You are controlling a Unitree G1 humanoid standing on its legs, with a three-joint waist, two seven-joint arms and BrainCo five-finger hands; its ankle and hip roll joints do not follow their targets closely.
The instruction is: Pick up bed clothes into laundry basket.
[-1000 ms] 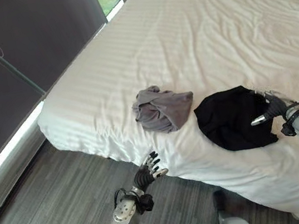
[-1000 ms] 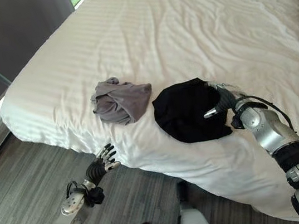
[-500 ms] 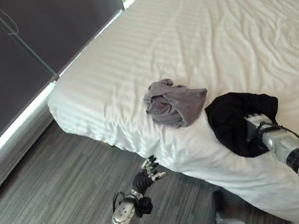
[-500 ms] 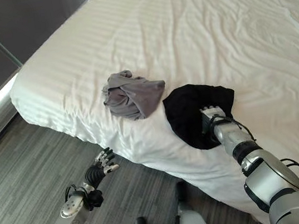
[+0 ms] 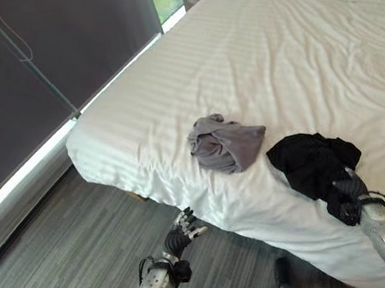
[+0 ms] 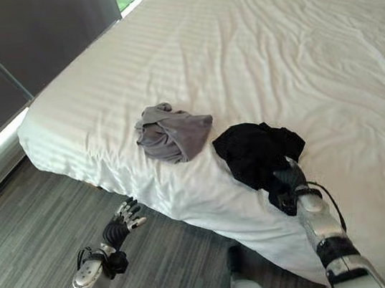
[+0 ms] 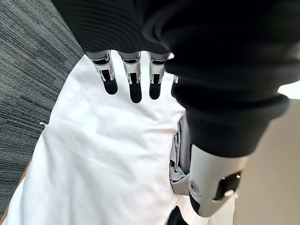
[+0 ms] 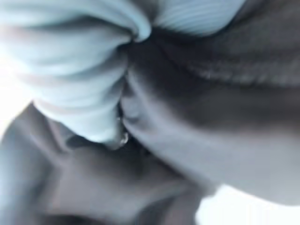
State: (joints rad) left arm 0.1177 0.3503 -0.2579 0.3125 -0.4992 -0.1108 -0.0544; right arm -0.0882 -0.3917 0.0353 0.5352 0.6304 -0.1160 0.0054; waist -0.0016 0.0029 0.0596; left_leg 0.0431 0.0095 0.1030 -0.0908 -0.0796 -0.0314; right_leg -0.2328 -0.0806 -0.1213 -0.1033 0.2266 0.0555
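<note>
The black garment (image 5: 315,162) is lying bunched near the bed (image 5: 287,50) edge, just beside a grey garment (image 5: 225,143). Its near fold is being gripped by the right hand (image 6: 288,189), fingers buried in cloth. Soft, light and limp, it is best gathered by a thick fold. The left hand (image 5: 179,234) is being held relaxed above the floor.

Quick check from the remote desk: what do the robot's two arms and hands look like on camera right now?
Both arms are silver-grey metal with dark joint bands. The left hand has a dark ribbed cover over its back and wrist, and silver fingers with black tips. The right hand looks dark where it meets the black garment, with a silver wrist segment behind it.
</note>
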